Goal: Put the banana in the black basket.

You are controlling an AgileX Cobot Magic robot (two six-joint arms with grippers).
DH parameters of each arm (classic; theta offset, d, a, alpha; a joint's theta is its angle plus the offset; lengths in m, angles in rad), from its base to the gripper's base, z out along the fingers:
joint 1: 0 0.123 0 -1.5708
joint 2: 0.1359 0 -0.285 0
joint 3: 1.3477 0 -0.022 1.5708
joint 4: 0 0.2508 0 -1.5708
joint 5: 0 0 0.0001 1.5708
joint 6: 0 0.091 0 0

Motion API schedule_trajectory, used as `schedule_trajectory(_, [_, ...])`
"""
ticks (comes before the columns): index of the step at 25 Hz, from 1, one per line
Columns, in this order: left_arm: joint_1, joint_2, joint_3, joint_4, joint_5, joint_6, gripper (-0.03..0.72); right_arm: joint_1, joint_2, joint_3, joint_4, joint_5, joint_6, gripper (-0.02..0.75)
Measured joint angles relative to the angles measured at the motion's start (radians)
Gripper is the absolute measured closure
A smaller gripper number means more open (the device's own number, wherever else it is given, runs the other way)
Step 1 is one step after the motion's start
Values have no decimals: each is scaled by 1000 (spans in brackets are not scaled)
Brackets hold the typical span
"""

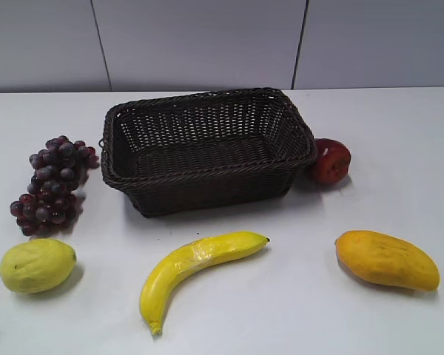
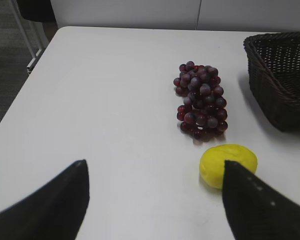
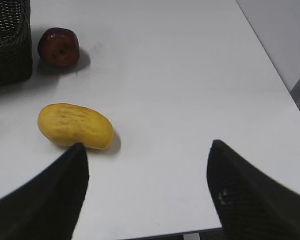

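Your banana [image 1: 194, 268] lies on the table [image 1: 296, 310] in the lower middle of the exterior view, just in front of the basket [image 1: 207, 148], which fills the upper middle and stands empty. The banana runs on a slant: dark tip up and to the right, stem end down and to the left, the curve bowing toward the upper left. It touches nothing else — the lemon [image 1: 37, 265] sits at lower left, the mango [image 1: 387, 259] at lower right, both well apart from it.

Neither gripper shows in the exterior view. In the left wrist view the left gripper [image 2: 155, 200] hangs with its fingers spread wide and nothing between them; the lemon and the grapes [image 2: 201, 100] lie ahead of it. The right gripper [image 3: 147, 192] is likewise spread wide and empty in the right wrist view, with the mango and the apple [image 3: 59, 47] before it. The banana is in neither wrist view.

Judge the banana to be light and fairly stiff, with a smooth skin that may slide under the pads. Take it across the thick middle, fingers set square to its length — not at the thin stem, where it would likely swing or twist. It looks about as long as the basket's floor, so line it up with the long side before letting go.
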Motion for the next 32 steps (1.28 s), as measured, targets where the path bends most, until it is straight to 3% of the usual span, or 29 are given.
schedule_trajectory(19, [0,21,-8,0,-11,0,94,0,0,0,0,0,0,148])
schedule_trajectory(32, [-24,557,-94,-23,-365,0,95,0,0,0,0,0,0,148])
